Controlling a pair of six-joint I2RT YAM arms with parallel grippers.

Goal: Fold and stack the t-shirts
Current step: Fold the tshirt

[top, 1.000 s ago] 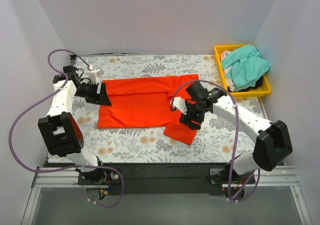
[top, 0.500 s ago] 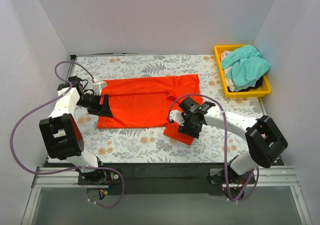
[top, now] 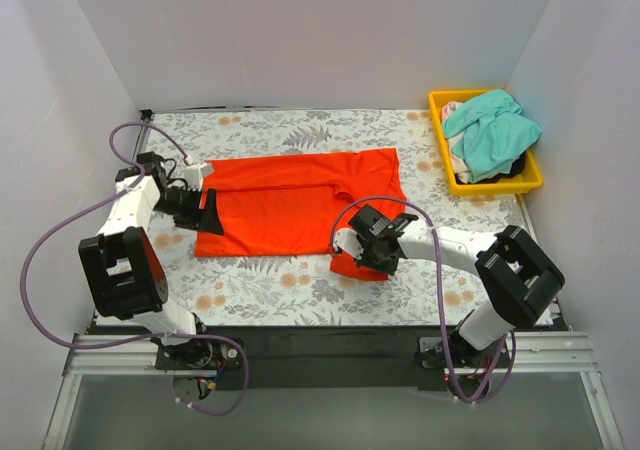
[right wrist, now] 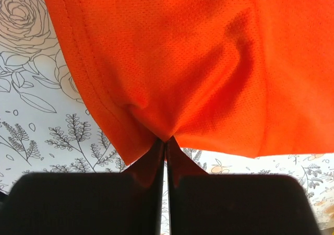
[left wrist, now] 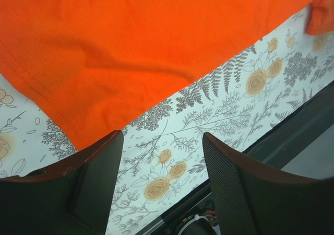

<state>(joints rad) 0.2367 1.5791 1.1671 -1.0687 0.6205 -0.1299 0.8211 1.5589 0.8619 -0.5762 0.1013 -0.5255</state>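
Note:
The orange-red t-shirt [top: 290, 205] lies spread flat on the floral table, with a sleeve flap sticking out at its near right. My right gripper [top: 362, 253] is low on that flap. In the right wrist view its jaws [right wrist: 166, 140] are shut, pinching a fold of the orange cloth [right wrist: 198, 62]. My left gripper [top: 212, 213] sits at the shirt's left edge. In the left wrist view it [left wrist: 162, 138] is open, with bare table between the fingers and the shirt's corner [left wrist: 156, 42] just beyond the left finger. The teal-green t-shirt [top: 492, 130] is bunched in the bin.
A yellow plastic bin [top: 437, 98] stands at the back right and holds the teal shirt plus other white and dark cloth. White walls close in the table on three sides. The table's dark near edge [left wrist: 292, 125] shows in the left wrist view.
My right gripper has moved down and slightly nearer onto the shirt's near right flap and shut on it. My left gripper shifted slightly nearer along the shirt's left edge and is still moving.

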